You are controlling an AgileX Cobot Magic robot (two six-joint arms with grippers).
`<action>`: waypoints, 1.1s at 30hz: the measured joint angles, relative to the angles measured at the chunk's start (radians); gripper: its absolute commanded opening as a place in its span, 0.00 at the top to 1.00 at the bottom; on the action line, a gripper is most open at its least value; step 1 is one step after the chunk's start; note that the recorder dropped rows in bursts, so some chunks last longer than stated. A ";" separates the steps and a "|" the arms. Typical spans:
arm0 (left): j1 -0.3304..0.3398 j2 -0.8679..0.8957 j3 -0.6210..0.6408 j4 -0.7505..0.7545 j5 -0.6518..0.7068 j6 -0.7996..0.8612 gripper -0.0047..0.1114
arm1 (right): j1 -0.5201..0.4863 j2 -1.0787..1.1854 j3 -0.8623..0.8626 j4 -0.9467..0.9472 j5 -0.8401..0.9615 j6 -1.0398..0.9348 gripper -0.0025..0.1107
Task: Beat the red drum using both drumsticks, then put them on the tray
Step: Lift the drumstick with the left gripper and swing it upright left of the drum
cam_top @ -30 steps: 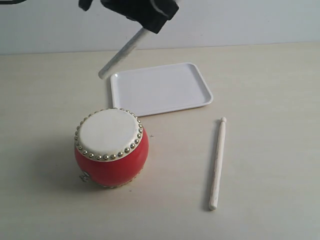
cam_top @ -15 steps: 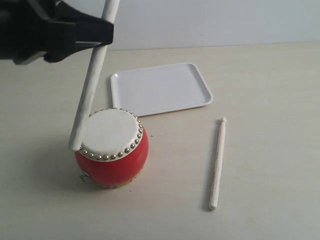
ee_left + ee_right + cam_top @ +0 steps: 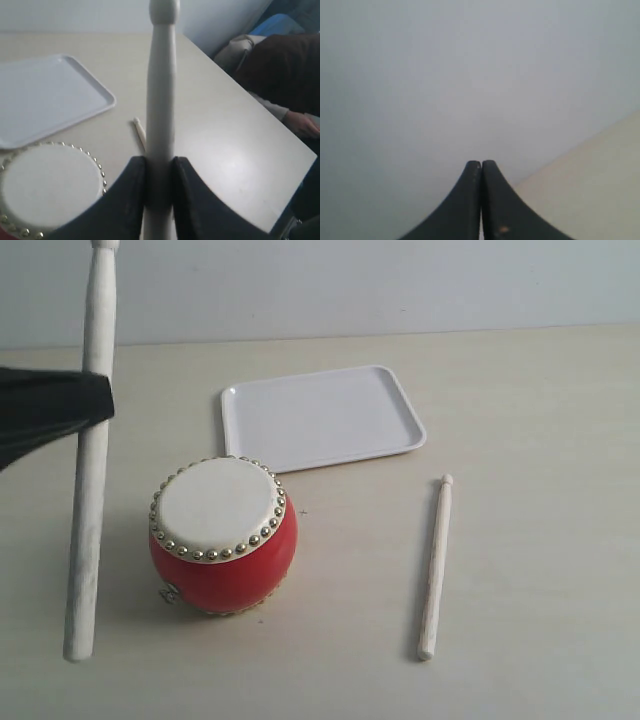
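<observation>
Pale beige surface [image 3: 540, 420] under a plain grey-white wall [image 3: 400, 280]. On it: red drum [image 3: 222, 535], tray [image 3: 320, 418] just behind, loose drumstick [image 3: 435, 565] lying well right. Left end effector [image 3: 159, 167] pinching the other drumstick [image 3: 88, 490] near upright, left of the drum — right end effector [image 3: 481, 167] pressed together, empty.

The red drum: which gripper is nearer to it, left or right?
Left. The left gripper holds a drumstick upright just beside the red drum; the right gripper, shut, faces a wall, outside the exterior view.
</observation>
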 measured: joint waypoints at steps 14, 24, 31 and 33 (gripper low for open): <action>0.000 -0.002 0.043 0.000 0.082 -0.021 0.96 | 0.000 0.000 0.000 0.284 -0.106 0.193 0.98; 0.000 -0.002 0.045 0.000 0.098 -0.021 0.96 | 0.000 0.237 -0.158 0.124 0.204 0.140 0.98; 0.000 -0.002 0.045 0.000 0.103 -0.021 0.96 | 0.000 0.431 -0.358 0.386 0.225 -0.191 0.98; 0.000 -0.002 0.045 0.000 0.118 -0.021 0.96 | 0.000 0.534 -0.387 0.448 0.265 -0.311 0.98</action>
